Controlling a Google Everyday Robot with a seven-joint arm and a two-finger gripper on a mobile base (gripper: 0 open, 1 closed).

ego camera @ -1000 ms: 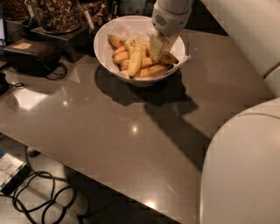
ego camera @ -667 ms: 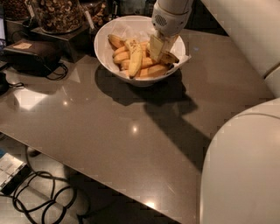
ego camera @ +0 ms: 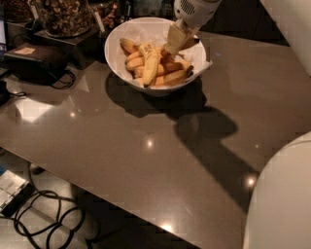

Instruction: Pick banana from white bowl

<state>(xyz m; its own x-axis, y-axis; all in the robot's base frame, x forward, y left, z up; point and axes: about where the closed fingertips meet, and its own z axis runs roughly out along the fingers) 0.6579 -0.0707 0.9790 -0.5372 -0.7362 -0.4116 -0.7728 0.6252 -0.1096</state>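
The white bowl (ego camera: 116, 56), lined with crinkled white paper, stands at the back of the dark table and holds several bananas. A long pale speckled banana (ego camera: 149, 61) lies on top of the pile. A short, darker banana with dark ends (ego camera: 128, 45) lies at the back left of the pile. Plain orange-yellow bananas (ego camera: 171, 78) lie at the front right. My gripper (ego camera: 174, 43) hangs from above over the right half of the pile, its tip just above the bananas. It holds one.
A black box with a cable (ego camera: 34, 61) sits at the table's left. A container of brown snacks (ego camera: 63, 14) stands behind it. The table's front edge (ego camera: 121, 214) runs diagonally, with cables on the floor (ego camera: 43, 219) below. My white arm body (ego camera: 282, 199) fills the lower right.
My gripper has risen a little and shifted slightly back above the bananas. The banana at my gripper has been lifted; the bowl has not visibly moved.
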